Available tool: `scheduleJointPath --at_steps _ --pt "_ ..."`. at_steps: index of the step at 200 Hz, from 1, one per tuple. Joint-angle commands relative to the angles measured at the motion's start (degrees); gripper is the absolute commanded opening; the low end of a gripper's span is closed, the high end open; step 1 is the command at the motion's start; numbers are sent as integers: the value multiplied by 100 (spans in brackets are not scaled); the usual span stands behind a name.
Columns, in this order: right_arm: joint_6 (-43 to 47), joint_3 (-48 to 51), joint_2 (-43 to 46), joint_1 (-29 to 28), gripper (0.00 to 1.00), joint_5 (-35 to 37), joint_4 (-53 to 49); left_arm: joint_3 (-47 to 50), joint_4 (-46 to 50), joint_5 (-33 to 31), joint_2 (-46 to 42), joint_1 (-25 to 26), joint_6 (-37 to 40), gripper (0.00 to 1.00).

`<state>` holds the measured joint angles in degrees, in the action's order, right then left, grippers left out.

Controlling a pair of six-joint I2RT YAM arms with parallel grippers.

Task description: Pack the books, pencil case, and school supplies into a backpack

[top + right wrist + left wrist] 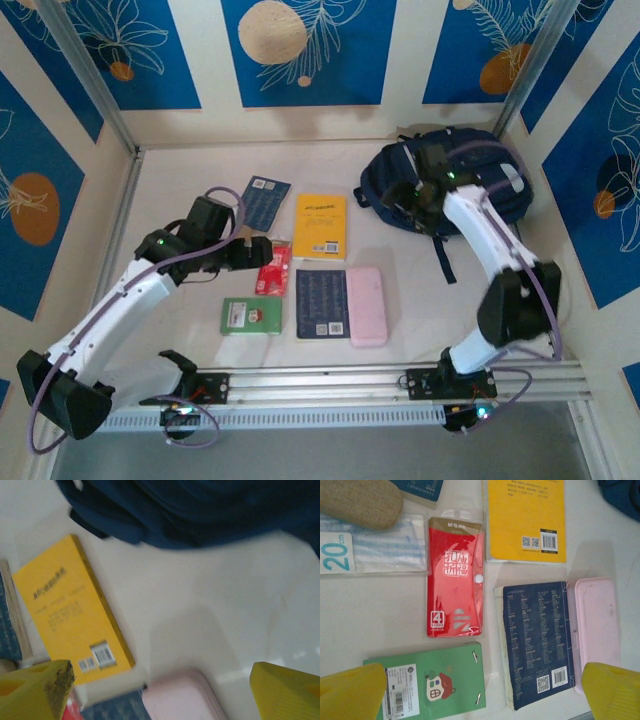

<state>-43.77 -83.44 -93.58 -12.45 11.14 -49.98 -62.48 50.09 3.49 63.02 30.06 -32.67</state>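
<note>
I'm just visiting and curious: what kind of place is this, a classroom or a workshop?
Probably a walled robot test booth, not a classroom: two white-and-black arms bolted to a metal rail, blue leaf-patterned panels boxing in a white table.

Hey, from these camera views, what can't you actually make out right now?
Top view: whether the backpack is open; the right arm covers its middle.
Right wrist view: the backpack is blurred and cut off by the top edge.
Left wrist view: the green box runs off the bottom edge; the tan fabric item off the top-left corner.
</note>
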Motion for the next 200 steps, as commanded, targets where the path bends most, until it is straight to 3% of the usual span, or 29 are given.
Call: scheduleJointPath --at_steps 1,24,58,107,132,151,187,200 --pt "1065 -815 -829 -147 92 632 -356 160 266 224 -307 67 -34 100" --pt "1766 -1717 -1789 -401 92 1205 -559 305 327 296 -466 65 -43 100" --pt "2082 -3097 -3144 -505 88 1929 -1121 373 617 366 -628 69 11 100" --pt "1883 -4253 -4171 -500 82 2389 -1445 494 924 469 -951 69 44 100" --pt "1976 -4546 -4568 -455 65 2276 -1374 426 1062 488 -895 70 75 100" --pt "2024 -4729 -4823 -426 39 2110 -1418 347 1197 512 -899 69 59 100" --pt "2110 -4663 -4758 -488 2 1901 -1389 253 1503 341 -1059 65 94 100" --pt "2191 -4512 -4504 -554 0 1959 -1272 202 1588 284 -1124 67 78 100"
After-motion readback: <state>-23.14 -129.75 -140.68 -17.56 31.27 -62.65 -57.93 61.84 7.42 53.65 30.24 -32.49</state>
